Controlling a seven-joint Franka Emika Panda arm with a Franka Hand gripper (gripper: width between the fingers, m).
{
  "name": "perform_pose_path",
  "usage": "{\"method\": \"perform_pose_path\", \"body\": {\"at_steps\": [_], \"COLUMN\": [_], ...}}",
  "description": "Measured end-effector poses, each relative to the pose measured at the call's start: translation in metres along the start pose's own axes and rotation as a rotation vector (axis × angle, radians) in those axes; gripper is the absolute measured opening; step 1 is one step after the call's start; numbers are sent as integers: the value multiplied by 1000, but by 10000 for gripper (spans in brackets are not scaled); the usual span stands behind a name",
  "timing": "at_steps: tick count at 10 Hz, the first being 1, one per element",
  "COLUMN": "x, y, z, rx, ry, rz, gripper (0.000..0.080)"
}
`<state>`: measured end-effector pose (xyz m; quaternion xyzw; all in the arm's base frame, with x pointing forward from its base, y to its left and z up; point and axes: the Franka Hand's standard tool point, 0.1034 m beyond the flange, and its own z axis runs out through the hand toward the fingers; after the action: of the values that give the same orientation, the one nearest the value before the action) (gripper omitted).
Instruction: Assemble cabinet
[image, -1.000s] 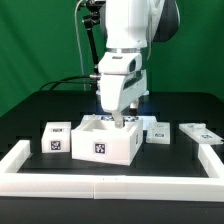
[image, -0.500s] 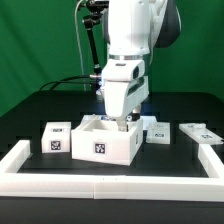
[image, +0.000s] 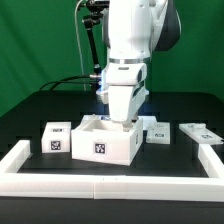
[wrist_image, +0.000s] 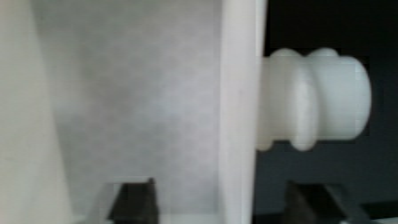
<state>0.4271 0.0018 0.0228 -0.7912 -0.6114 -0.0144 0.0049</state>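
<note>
The white cabinet box body (image: 105, 142) stands open-topped in the middle of the black table, with a tag on its front. My gripper (image: 125, 120) is low over its far wall, on the exterior view's right. In the wrist view the gripper (wrist_image: 226, 203) is open, with one dark fingertip (wrist_image: 134, 200) on each side of the white wall (wrist_image: 160, 100). A dark gap shows between the wall and the other fingertip. A ribbed white knob (wrist_image: 317, 98) sticks out from the wall's outer side. A small tagged block (image: 55, 137) sits beside the box on the exterior view's left.
Two flat tagged panels (image: 158, 131) (image: 198, 133) lie to the exterior view's right of the box. The long low white border rail (image: 110, 186) runs along the front and up both sides. A green curtain hangs behind, and cables trail at the back.
The gripper has come down a little, closer onto the box body's far wall. The parts on the table have not moved.
</note>
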Motion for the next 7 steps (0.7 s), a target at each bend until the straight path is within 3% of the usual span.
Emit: {"method": "perform_pose_path", "body": {"at_steps": [1, 2, 3, 4, 7], "x": [0, 0, 0, 0, -1], "y": [0, 0, 0, 0, 0], "z": [0, 0, 0, 0, 0], "rx": [0, 0, 0, 0, 1], "ry": [0, 0, 0, 0, 0], "rz": [0, 0, 1, 1, 2], "gripper": [190, 190, 69, 33, 33]}}
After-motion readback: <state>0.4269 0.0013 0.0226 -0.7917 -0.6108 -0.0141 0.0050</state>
